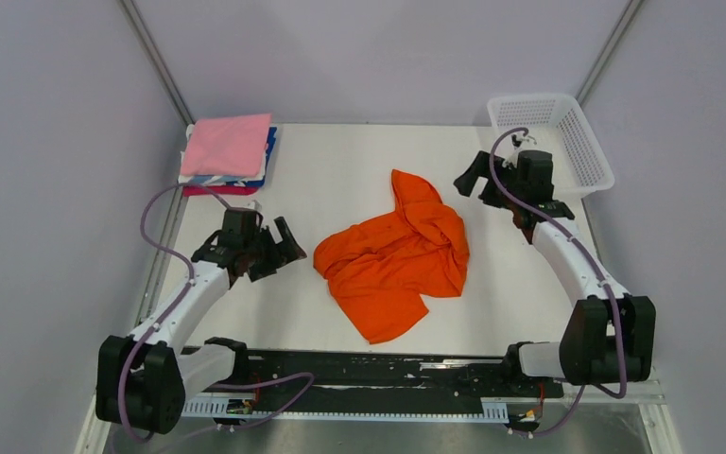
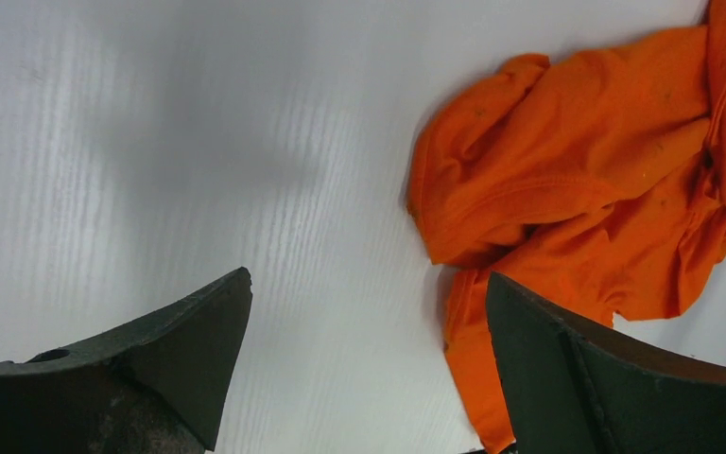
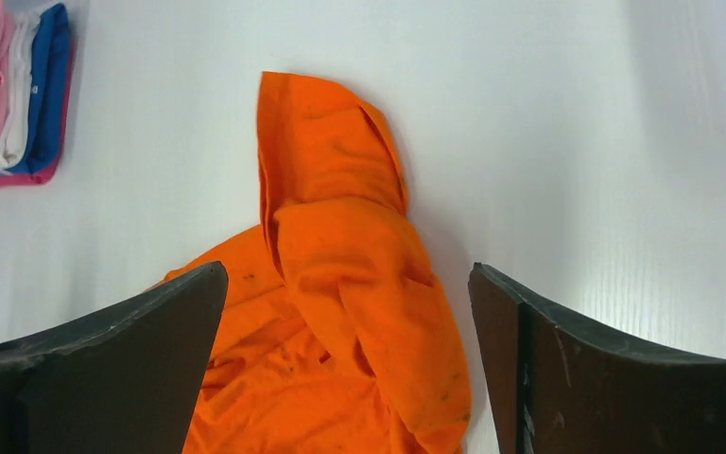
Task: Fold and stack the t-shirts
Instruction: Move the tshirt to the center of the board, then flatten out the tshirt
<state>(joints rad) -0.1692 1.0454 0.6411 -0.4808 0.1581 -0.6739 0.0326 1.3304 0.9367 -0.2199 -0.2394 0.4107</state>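
Observation:
A crumpled orange t-shirt (image 1: 393,257) lies in the middle of the white table; it also shows in the left wrist view (image 2: 605,170) and the right wrist view (image 3: 340,284). A folded stack with a pink t-shirt (image 1: 228,145) on top of white, blue and magenta ones sits at the far left corner, and shows in the right wrist view (image 3: 14,90). My left gripper (image 1: 282,248) is open and empty, just left of the orange shirt. My right gripper (image 1: 473,176) is open and empty, above the table to the right of the shirt's far end.
A white mesh basket (image 1: 553,137) stands at the far right corner, just behind the right arm. Grey walls close in both sides. A black rail (image 1: 369,369) runs along the near edge between the arm bases.

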